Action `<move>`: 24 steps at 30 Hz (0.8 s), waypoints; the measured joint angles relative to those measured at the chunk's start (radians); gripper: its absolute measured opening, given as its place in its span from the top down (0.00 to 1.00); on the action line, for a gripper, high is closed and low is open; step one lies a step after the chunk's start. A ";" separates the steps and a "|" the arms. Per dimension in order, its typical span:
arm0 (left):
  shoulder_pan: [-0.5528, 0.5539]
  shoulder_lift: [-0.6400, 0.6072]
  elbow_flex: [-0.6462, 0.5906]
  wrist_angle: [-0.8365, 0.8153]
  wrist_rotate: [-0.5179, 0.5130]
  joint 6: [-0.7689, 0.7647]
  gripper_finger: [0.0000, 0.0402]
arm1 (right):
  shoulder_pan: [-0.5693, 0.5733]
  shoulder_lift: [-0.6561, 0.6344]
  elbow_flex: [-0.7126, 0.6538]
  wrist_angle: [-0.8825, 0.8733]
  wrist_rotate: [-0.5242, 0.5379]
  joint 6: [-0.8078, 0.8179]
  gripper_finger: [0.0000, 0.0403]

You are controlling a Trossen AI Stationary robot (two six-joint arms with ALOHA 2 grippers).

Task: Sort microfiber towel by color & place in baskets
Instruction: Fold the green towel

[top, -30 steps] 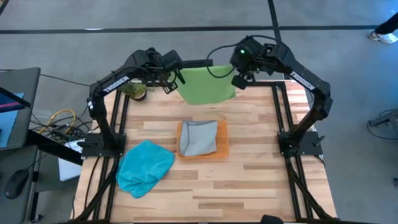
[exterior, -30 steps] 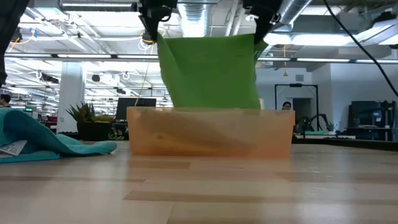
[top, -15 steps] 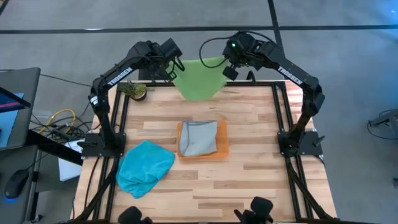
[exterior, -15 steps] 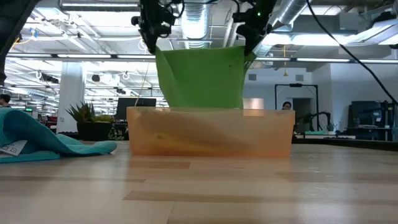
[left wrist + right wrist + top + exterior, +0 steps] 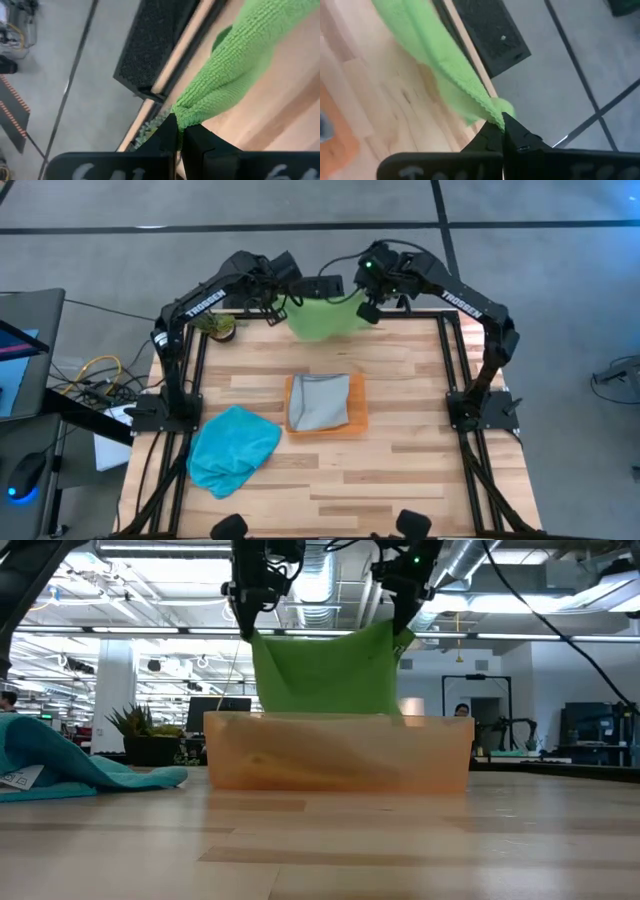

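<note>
At eight o'clock on the table (image 5: 420, 430) lies a teal towel (image 5: 234, 448). The orange tray (image 5: 356, 418) at centre holds a grey towel (image 5: 320, 401). At twelve o'clock, left gripper (image 5: 283, 302) and right gripper (image 5: 366, 310) fingers pinch the green towel's (image 5: 322, 319) corners aloft.

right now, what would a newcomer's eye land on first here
The green towel, held up over the table's far edge, one corner pinched in the left gripper and one in the right gripper. Next, the orange tray mid-table holding a gray towel, and the teal towel heaped near the left arm's base.
</note>
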 joint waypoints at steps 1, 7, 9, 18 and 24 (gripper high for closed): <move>-0.001 0.004 -0.001 -0.004 0.005 0.001 1.00 | 0.008 0.000 0.001 -0.002 0.000 0.000 0.99; -0.028 0.001 -0.001 -0.004 -0.001 0.029 1.00 | 0.041 0.021 0.001 -0.043 0.004 -0.008 0.99; -0.026 0.001 -0.001 -0.001 -0.031 0.046 1.00 | 0.039 0.027 0.002 -0.025 0.006 -0.016 0.99; 0.042 0.001 -0.001 0.116 -0.043 0.049 1.00 | -0.033 0.032 0.002 0.123 0.012 -0.019 0.99; 0.054 0.001 -0.001 0.129 -0.118 0.035 1.00 | -0.057 0.032 0.002 0.171 0.069 -0.044 0.99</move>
